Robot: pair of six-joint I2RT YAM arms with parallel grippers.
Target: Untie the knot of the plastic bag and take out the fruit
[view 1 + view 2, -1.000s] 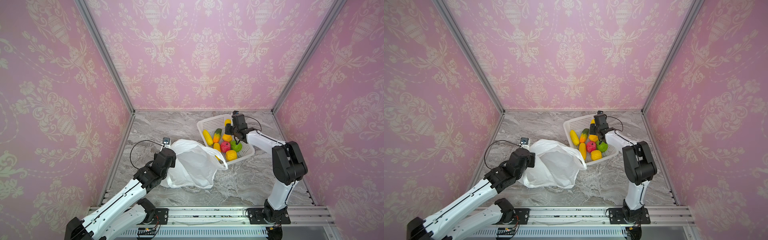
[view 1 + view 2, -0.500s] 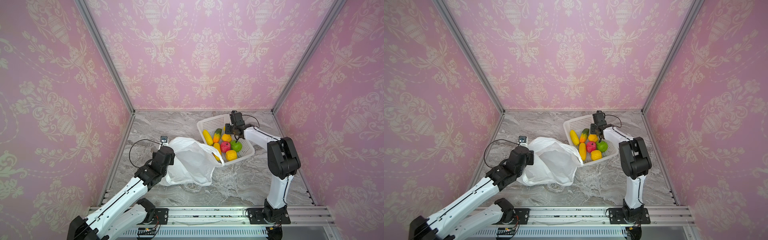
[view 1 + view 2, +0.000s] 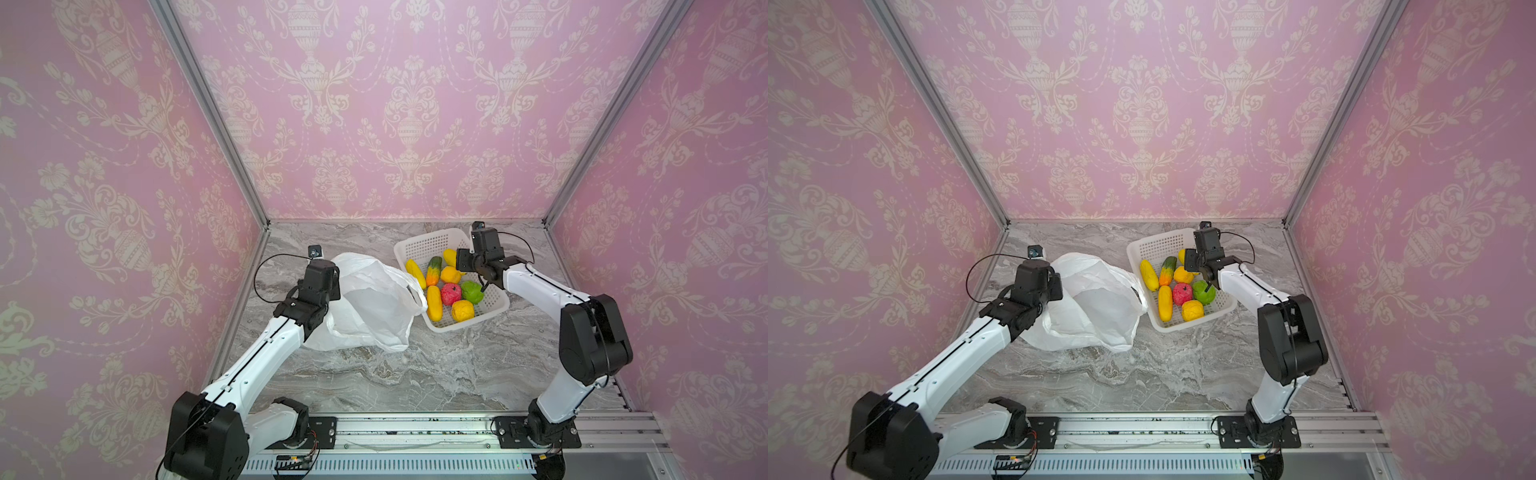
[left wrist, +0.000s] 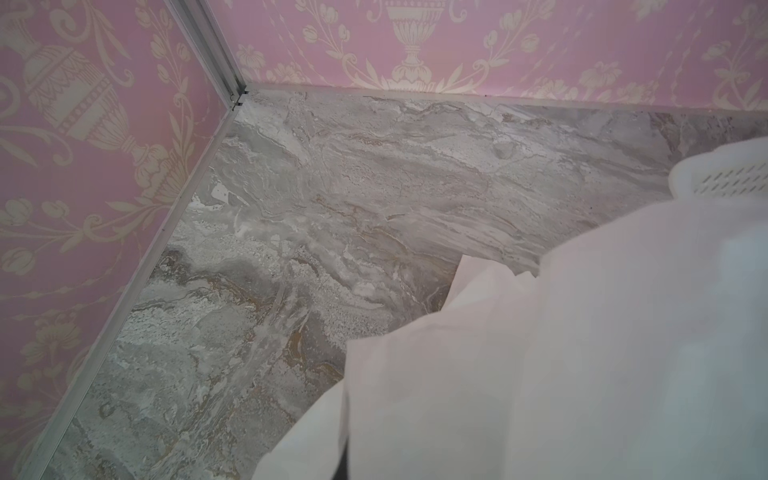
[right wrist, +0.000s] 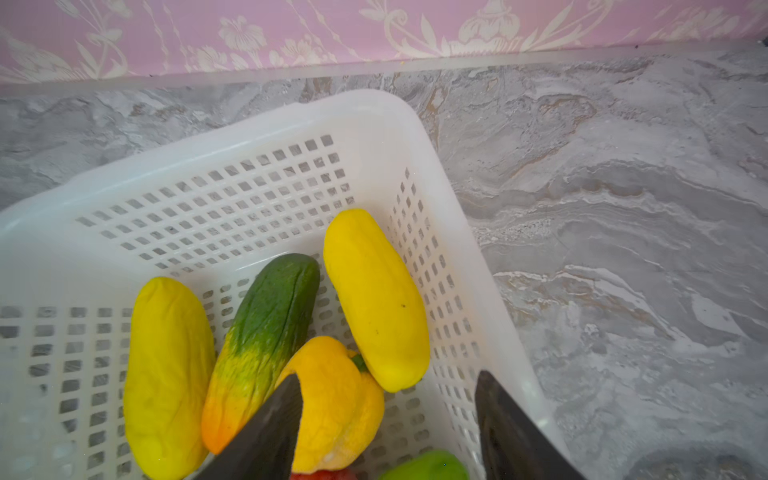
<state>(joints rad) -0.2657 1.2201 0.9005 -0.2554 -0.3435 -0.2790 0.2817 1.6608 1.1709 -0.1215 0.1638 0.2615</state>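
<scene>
Nearby, basket point(image 3: 424, 246) beside plastic bag point(image 3: 376, 305).

fruit point(image 3: 434, 303) — 8 pcs total. By kind:
long yellow pcs point(image 3: 415, 273) x3, one partly hidden behind right arm point(image 3: 540, 289);
orange-to-green oblong point(image 3: 433, 271) x1;
round orange-yellow pcs point(image 3: 462, 311) x2;
bumpy pink-red pc point(image 3: 451, 294) x1;
green pc point(image 3: 472, 292) x1.
white perforated basket point(image 3: 424, 245) x1.
plastic bag point(image 3: 374, 307) x1.
left arm point(image 3: 266, 345) + right arm = 2.
Right wrist view — 6 pcs in shot: 2 long yellow, 1 oblong, 1 round, plus red and green slivers at edge.
</scene>
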